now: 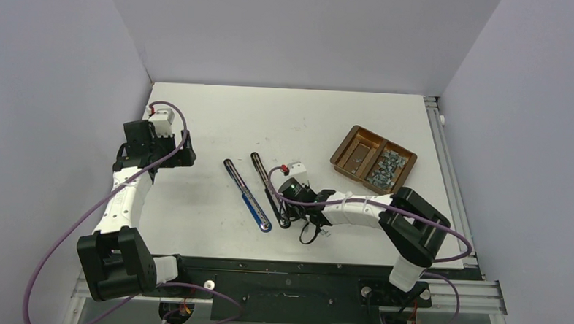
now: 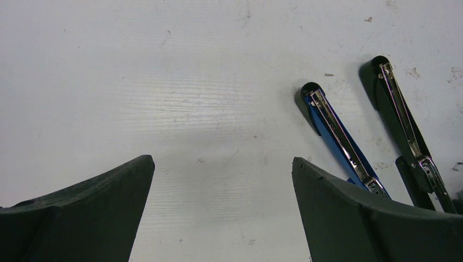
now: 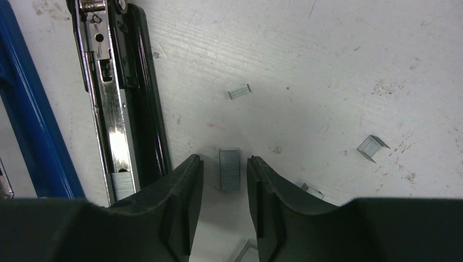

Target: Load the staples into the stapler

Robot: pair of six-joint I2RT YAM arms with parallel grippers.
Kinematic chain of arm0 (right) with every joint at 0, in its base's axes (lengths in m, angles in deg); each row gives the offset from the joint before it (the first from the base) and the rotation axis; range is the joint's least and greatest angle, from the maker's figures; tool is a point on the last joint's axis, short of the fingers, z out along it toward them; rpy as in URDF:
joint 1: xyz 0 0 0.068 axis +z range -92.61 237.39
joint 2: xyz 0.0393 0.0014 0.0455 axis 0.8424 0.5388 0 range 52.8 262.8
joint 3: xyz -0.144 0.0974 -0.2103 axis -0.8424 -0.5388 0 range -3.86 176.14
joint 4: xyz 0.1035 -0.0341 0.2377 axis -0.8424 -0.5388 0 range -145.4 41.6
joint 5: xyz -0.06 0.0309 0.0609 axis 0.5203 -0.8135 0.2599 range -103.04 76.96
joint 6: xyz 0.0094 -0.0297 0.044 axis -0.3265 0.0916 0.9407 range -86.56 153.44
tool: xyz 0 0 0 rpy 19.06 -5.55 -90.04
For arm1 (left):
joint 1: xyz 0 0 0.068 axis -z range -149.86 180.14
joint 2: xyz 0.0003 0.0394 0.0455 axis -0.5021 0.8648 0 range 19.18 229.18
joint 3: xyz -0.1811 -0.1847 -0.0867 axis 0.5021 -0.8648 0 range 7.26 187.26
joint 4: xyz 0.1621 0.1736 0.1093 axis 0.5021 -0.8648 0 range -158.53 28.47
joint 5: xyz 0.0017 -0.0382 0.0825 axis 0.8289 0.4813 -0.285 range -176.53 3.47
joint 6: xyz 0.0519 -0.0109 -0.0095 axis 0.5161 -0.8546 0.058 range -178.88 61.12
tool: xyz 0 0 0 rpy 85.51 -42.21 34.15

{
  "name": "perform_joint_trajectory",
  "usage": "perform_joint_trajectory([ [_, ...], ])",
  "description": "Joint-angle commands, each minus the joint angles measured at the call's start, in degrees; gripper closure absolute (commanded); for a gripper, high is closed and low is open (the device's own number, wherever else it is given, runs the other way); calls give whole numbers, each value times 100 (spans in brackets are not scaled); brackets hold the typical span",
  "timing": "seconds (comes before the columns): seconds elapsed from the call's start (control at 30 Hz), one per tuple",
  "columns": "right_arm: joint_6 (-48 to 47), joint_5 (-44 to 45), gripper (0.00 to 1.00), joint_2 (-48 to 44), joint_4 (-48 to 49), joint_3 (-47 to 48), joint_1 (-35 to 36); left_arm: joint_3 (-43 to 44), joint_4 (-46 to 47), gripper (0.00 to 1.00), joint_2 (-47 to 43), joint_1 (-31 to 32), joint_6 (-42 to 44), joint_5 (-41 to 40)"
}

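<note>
The right fingers [image 3: 180, 207] stand slightly parted and released. One short strip of staples [image 3: 229, 170] lies flat on the counter [image 3: 327, 65] between them, touching neither finger as far as I can see. Just beside it is the black stapler [image 3: 117, 109], opened out with its channel facing up, and a blue stapler [image 3: 33, 125] lies on its far side. The left fingers [image 2: 82, 213] hang wide apart over bare counter, holding nothing. The strip is thin and lies flat, so I'd worry that a pinch could tip it, snap it, or flick it off among the loose strips [image 3: 239, 91] nearby. It could also drop into the channel crooked.
</note>
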Motion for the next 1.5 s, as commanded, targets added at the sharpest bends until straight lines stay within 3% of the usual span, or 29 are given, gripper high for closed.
perform_joint_trajectory([
  [0.0,191,57,61,125,-247,161,105,178,29,4,-77,-45,40,93],
  [0.2,277,89,57,37,-688,366,123,165,48,4,-65,-45,25,106],
  [0.67,-287,-210,61,756,-1296,1338,-74,161,53,4,-49,-47,39,61],
  [1.47,-278,-44,61,408,-1474,951,-130,196,-4,4,-84,-45,26,92],
])
